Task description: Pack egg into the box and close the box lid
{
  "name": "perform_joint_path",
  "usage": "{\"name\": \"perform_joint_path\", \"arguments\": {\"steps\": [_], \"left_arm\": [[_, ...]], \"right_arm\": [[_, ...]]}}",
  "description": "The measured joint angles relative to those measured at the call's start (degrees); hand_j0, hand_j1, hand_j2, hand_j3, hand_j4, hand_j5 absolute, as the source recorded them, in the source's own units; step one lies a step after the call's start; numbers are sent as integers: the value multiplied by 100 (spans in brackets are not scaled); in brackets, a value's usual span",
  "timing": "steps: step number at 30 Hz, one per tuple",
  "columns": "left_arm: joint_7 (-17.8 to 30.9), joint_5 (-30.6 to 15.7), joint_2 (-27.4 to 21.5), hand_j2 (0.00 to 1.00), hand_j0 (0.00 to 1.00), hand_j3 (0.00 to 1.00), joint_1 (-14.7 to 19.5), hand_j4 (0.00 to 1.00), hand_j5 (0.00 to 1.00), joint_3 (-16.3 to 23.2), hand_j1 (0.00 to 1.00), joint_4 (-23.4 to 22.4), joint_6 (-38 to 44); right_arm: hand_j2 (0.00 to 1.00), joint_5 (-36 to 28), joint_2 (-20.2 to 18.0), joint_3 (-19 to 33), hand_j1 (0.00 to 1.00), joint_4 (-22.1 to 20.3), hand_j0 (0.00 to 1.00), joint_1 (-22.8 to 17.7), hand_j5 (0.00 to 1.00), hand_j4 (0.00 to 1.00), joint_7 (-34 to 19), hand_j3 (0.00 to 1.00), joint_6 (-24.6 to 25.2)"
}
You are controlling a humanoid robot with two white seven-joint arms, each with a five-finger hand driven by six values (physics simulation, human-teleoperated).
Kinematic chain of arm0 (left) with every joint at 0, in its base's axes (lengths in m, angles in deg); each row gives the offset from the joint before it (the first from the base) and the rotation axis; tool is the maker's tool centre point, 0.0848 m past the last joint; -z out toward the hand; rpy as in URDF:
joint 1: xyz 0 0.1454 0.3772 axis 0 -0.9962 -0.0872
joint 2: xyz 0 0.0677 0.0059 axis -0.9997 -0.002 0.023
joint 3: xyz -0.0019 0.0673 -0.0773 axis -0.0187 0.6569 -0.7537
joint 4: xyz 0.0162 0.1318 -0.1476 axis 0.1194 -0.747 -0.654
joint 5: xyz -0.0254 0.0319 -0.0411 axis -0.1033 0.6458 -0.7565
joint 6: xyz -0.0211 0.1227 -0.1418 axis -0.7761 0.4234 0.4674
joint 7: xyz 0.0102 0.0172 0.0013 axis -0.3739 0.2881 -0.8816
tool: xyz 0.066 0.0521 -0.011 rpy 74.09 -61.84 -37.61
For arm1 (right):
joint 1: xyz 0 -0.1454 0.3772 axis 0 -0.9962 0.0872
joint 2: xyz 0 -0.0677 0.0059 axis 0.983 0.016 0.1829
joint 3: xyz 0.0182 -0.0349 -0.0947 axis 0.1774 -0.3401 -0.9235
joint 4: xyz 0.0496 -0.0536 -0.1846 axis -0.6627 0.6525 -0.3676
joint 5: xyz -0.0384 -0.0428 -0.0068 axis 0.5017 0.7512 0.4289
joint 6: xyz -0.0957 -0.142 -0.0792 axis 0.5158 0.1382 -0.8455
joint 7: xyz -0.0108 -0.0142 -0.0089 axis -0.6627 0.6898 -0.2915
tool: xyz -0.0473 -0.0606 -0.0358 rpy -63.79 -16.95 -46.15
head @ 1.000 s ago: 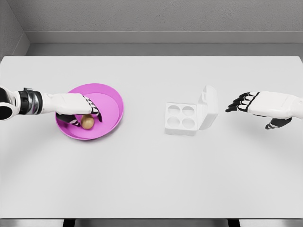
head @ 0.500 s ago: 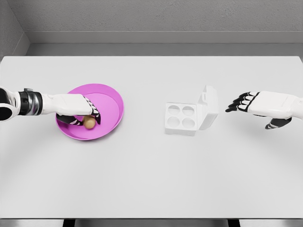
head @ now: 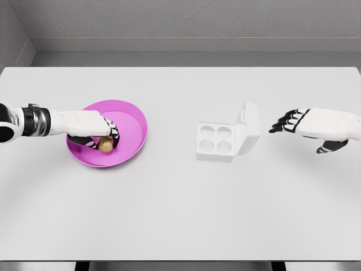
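A brown egg (head: 105, 145) lies in the pink bowl (head: 131, 124) on the table's left side. My left hand (head: 101, 138) reaches into the bowl from the left, its fingers curled over and around the egg, touching it. The white egg box (head: 216, 141) stands right of centre with four empty round wells, its lid (head: 247, 127) raised upright along the right side. My right hand (head: 290, 122) hovers to the right of the lid, fingers spread and holding nothing.
The white table (head: 180, 209) spans the whole view, with a grey wall behind its far edge. Nothing else stands on it besides the bowl and the box.
The left fingers have closed in tighter around the egg, and the egg has shifted slightly. The right hand has barely moved.
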Motion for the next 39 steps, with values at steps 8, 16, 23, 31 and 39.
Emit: {"name": "perform_joint_path", "arguments": {"steps": [8, 16, 23, 31, 39], "left_arm": [[1, -203, 68, 29, 29, 29, 202, 29, 29, -3, 29, 159, -1], [1, -405, 461, 29, 29, 29, 448, 29, 29, -7, 29, 273, -4], [1, -480, 946, 29, 29, 29, 703, 29, 29, -12, 29, 279, -7], [3, -558, 1797, 29, 29, 29, 897, 29, 29, 14, 29, 236, -11], [4, -222, 2976, 29, 29, 29, 1160, 29, 29, 301, 29, -876, -13]], "right_arm": [[100, -6, 0, 1, 100, -51, 100, 0, 100, 100, 0, 100, 0], [100, -8, 0, -4, 100, -190, 100, -9, 100, 100, 0, 100, 0], [100, -7, -6, -4, 100, -229, 100, -9, 100, 100, 0, 100, 0], [100, -9, -9, -7, 100, -246, 100, 0, 100, 100, 0, 100, 0], [100, -9, -9, -7, 100, -255, 100, -9, 100, 100, 0, 100, 0]]}}
